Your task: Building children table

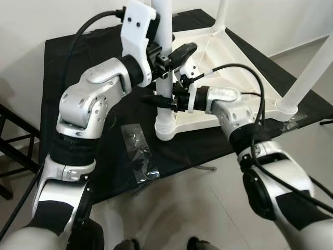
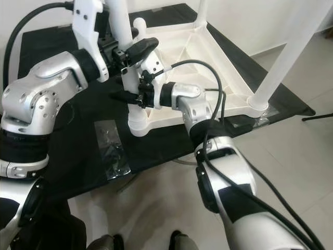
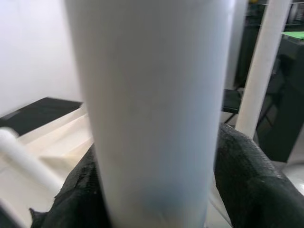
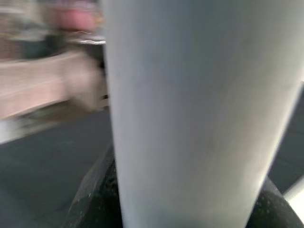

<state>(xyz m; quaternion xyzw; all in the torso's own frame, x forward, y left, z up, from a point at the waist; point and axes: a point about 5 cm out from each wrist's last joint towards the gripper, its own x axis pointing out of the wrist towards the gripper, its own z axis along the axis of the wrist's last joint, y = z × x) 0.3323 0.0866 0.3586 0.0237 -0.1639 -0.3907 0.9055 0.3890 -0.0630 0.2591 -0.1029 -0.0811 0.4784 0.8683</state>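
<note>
A white children's table (image 1: 235, 50) lies upside down on a black-covered surface (image 1: 73, 57). Its near-left leg (image 1: 165, 113) stands upright in the corner socket (image 1: 167, 130). My left gripper (image 1: 169, 58) is shut on this leg high up, one black finger (image 1: 183, 52) reaching past it. Just below, my right gripper (image 1: 162, 99) is shut on the same leg from the right. Up close, the leg (image 3: 152, 109) sits between the left fingers (image 3: 251, 185), and the leg (image 4: 199, 109) sits between the right fingers (image 4: 95, 199).
Two more white legs (image 1: 308, 75) (image 1: 221, 14) stand up from the table's other corners. A clear plastic strip lies on the black cover near its front edge. Light tiled floor (image 1: 187, 208) runs in front, a white wall behind.
</note>
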